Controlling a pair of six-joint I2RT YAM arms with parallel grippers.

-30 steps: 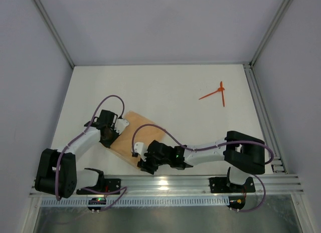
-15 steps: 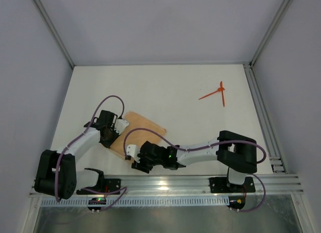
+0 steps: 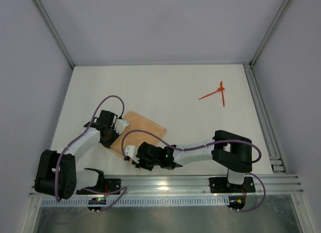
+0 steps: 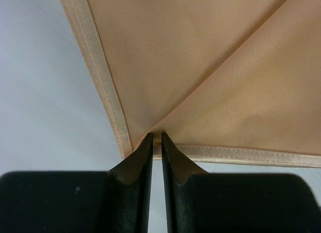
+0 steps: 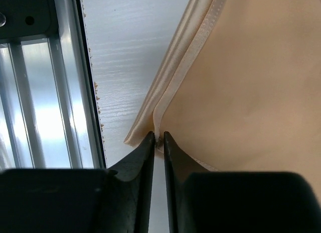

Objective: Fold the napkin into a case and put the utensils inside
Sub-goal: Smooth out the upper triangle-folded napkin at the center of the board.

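Peach-orange napkin [image 3: 144,129] folded over on the white worktop [image 3: 165,92], toward its near left corner and just short of the metal rail [image 3: 200,183] along the near edge. Pinched at two corners — left gripper [image 4: 156,138] pressed together on the hemmed corner at the napkin's left side, right gripper [image 5: 157,136] clamped on the doubled hem at the corner nearest the rail. Two orange-red utensils [image 3: 216,93] crossed toward the far right corner, well apart from the napkin and both claws.
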